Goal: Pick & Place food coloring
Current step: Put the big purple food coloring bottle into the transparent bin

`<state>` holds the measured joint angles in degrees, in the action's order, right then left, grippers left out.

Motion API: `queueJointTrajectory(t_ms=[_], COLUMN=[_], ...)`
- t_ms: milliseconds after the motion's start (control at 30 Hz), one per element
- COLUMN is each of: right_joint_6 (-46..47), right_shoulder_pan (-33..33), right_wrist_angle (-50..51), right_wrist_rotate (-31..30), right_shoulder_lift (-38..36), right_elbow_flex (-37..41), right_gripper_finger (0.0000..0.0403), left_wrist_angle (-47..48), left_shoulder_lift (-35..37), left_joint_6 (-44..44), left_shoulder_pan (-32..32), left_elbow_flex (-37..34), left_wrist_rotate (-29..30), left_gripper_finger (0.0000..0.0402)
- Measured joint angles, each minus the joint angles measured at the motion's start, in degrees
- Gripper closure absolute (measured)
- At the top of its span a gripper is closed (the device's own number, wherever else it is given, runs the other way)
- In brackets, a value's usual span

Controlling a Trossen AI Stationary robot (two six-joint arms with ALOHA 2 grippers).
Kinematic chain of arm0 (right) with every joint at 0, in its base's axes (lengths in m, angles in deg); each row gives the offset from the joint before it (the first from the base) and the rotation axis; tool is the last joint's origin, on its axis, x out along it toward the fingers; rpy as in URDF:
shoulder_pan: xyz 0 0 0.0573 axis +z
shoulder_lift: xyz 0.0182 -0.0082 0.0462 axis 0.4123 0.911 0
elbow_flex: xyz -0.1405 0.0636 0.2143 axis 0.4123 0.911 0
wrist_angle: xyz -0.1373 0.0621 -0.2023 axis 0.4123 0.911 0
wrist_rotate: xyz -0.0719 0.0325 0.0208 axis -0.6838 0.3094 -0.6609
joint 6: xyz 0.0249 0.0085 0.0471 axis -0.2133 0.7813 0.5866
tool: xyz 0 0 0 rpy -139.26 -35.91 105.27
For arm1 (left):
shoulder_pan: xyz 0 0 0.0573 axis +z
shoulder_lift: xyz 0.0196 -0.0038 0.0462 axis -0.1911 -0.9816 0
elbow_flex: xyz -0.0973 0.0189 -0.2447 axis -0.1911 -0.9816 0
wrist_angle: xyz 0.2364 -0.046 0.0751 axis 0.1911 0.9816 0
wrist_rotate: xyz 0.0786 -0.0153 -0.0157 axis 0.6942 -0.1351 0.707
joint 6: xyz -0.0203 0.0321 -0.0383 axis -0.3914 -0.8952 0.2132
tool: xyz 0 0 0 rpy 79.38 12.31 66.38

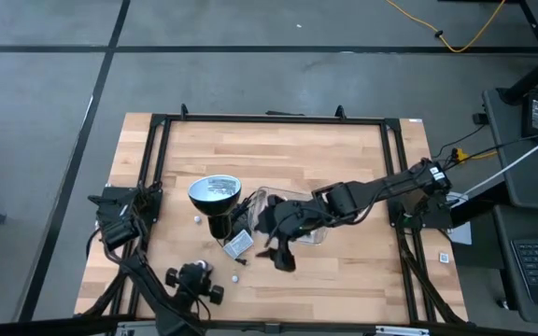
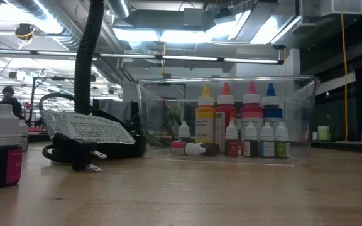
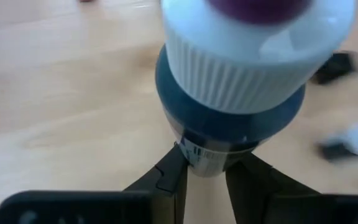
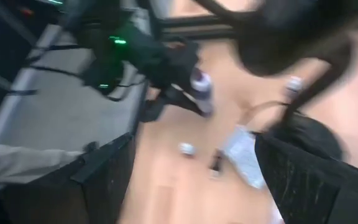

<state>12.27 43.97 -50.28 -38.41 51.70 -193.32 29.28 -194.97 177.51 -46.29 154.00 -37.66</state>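
Observation:
My left gripper point(image 3: 205, 167) is at the table's near left point(image 1: 197, 280), shut on a food coloring bottle point(image 3: 229, 93) that has a dark body and a white ribbed cap. The right wrist view shows that bottle point(image 4: 202, 87) from farther off. My right gripper point(image 1: 280, 256) hangs open over the table's middle, near the clear tray point(image 2: 294, 113). Several more food coloring bottles point(image 2: 237, 122) stand inside the tray, and one lies on its side. A dark bottle with a white cap point(image 2: 2, 147) shows at the low view's left edge; whether it is the held one I cannot tell. My left gripper pinches the bottle's dark body point(image 3: 207, 155) between its two fingers point(image 3: 169, 177), below the cap. The fingers slant downward and lie across the body. The cap end tilts back toward the wrist. Whether the bottle's base still touches the wood I cannot tell.
A black lamp with a round silvery head point(image 1: 215, 190) stands left of the tray. Its cord and printed tag point(image 2: 90, 129) lie on the wood. Small loose bottles point(image 1: 234, 277) point(image 1: 197, 219) lie near the left gripper. A black frame point(image 1: 157, 168) borders the table.

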Motion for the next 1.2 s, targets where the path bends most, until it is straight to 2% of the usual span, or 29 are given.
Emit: queueJointTrajectory(t_ms=[200,533,733,867,1200], right_joint_6=[0.29,5.36,12.1,12.28,13.75], right_shoulder_pan=[3.52,9.94,11.99,12.47,12.01], right_wrist_angle=[-5.03,-3.52,4.01,4.98,4.9], right_wrist_rotate=[5.95,5.3,0.56,-0.61,0.88], right_shoulder_lift=[-1.3,-1.48,-1.5,-1.53,1.39], right_elbow_flex=[-1.02,-12.79,-17.63,-17.92,-17.92], right_gripper_finger=[0.0073,0.0073,0.0073,0.0078,0.0116], left_wrist_angle=[0.15,-0.05,-0.4,-8.51,-18.07], left_shoulder_lift=[0.0,0.0,0.0,3.14,4.22], left_joint_6=[-10.36,-38.68,-52.25,-58.75,-69.92], left_shoulder_pan=[-1.23,-0.3,1.55,3.39,9.78], left_elbow_flex=[9.87,33.59,45.49,43.97,45.1], left_wrist_rotate=[3.58,5.75,3.1,-0.73,-14.89], left_gripper_finger=[0.0323,0.0321,0.0322,0.0321,0.0319])
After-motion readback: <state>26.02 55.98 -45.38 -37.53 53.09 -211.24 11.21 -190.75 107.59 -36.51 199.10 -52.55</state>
